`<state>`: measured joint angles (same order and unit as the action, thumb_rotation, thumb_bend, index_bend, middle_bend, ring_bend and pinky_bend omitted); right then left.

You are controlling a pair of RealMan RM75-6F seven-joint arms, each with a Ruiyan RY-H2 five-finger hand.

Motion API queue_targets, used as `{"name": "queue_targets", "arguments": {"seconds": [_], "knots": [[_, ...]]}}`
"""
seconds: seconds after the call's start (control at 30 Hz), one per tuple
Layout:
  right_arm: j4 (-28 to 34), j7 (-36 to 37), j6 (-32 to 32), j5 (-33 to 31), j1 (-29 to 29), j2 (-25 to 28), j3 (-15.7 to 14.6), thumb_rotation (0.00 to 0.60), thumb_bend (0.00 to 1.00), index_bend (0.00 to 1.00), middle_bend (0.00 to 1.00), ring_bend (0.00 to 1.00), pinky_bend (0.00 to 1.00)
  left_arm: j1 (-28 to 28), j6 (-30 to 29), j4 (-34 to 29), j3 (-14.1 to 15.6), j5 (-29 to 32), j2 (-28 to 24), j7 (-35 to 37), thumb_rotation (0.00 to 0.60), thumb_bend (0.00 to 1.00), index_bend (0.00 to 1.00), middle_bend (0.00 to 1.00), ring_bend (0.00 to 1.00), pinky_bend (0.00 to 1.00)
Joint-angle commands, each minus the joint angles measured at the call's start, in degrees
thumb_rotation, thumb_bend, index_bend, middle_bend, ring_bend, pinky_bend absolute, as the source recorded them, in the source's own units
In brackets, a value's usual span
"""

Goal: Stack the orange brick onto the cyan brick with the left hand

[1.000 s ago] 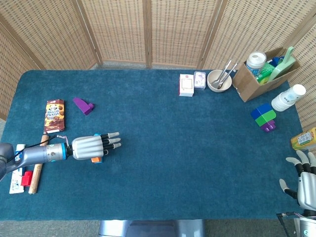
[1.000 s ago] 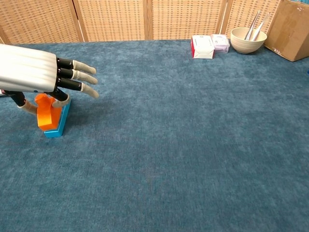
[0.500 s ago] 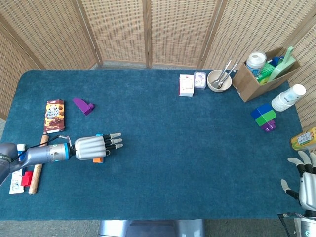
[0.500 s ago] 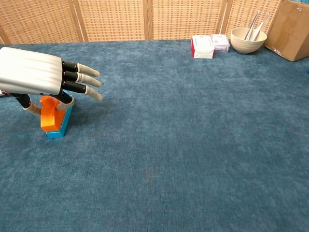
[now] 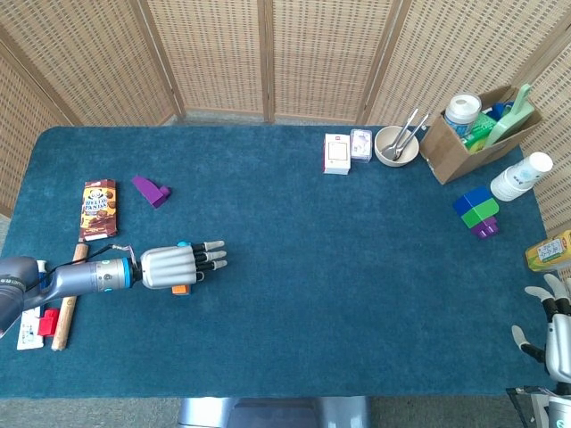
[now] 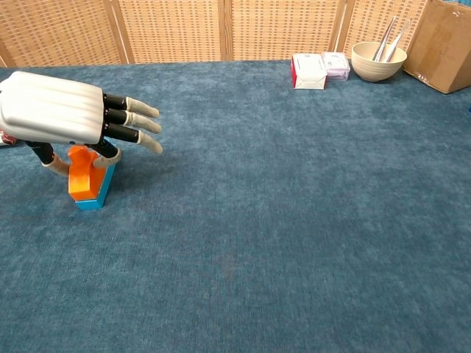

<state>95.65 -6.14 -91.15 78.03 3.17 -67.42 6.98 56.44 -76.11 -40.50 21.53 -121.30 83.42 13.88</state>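
Note:
The orange brick [image 6: 82,176] stands on top of the cyan brick [image 6: 99,193] at the left of the blue table. My left hand [image 6: 66,110] hovers flat over the pair; its thumb and a lower finger pinch the orange brick from both sides while the other fingers stretch out to the right. In the head view the left hand [image 5: 174,266] hides nearly all of the stack, and only a bit of the orange brick [image 5: 179,288] peeks out under it. My right hand [image 5: 558,334] sits at the bottom right corner with spread fingers and holds nothing.
A chocolate packet [image 5: 98,209], a purple brick [image 5: 151,190] and a wooden stick [image 5: 67,303] lie near the left hand. At the far side stand a white-red box [image 5: 336,152], a bowl [image 5: 396,144] and a cardboard box [image 5: 473,134]. A blue-green-purple stack [image 5: 476,211] is at the right.
My left hand has shifted a little to the right, and the orange and cyan bricks have moved along with it. The right hand has sunk slightly toward the bottom edge.

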Motion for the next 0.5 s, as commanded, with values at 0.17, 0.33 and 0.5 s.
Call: {"name": "queue_targets", "arguments": {"seconds": [0.17, 0.33, 0.5], "knots": [[-0.3, 0.6, -0.2, 0.2, 0.2, 0.0, 0.0, 0.599, 0.22, 0.29, 0.16, 0.0, 0.0, 0.6, 3.2, -5.1, -1.2, 2.3, -2.5, -2.2, 0.6, 0.24, 0.26, 0.05, 0.0, 0.0], [-0.4, 1.0, -0.4, 0.4, 0.4, 0.1, -0.1, 0.599, 0.22, 0.29, 0.16, 0.0, 0.0, 0.7, 5.1, -8.9, -2.3, 4.1, -4.1, -3.4, 0.6, 0.24, 0.18, 0.02, 0.0, 0.0], [-0.5, 1.3, -0.4, 0.5, 0.5, 0.1, -0.1, 0.596, 0.22, 0.29, 0.16, 0.0, 0.0, 0.9, 6.2, -11.9, -3.1, 5.2, -6.0, -4.4, 0.6, 0.24, 0.15, 0.01, 0.0, 0.0]]}}
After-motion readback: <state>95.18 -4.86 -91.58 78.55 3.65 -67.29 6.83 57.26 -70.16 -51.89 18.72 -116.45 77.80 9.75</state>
